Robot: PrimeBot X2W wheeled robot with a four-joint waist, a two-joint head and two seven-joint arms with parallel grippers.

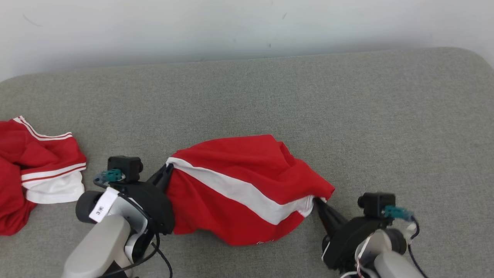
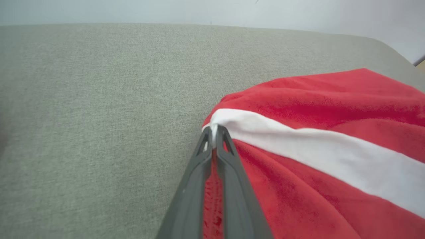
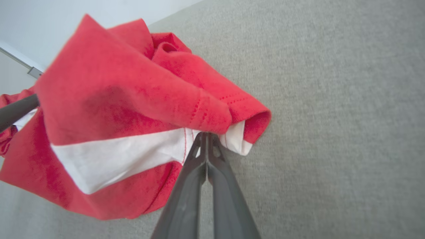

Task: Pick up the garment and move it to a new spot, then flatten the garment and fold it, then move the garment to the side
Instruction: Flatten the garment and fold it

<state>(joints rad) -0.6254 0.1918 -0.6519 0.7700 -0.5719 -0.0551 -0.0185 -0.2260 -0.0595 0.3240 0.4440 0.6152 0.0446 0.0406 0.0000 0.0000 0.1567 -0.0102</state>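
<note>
Red garment [image 1: 231,162] pinched at both ends
Left pincer [image 1: 167,171] and right pincer [image 1: 317,201] are each clamped tight on its white stripe [image 1: 239,191].

The red, white-banded garment [image 1: 239,185] lies bunched and creased, pulled lengthwise from nine to three o'clock, at six o'clock in the head view.

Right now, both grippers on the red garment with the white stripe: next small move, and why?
Probably raise both arms together slightly. The left gripper is shut on one end of the red white-striped garment, the right gripper on the opposite corner, and the cloth bunches between them on the grey fabric surface; lifting should free it for carrying.
</note>
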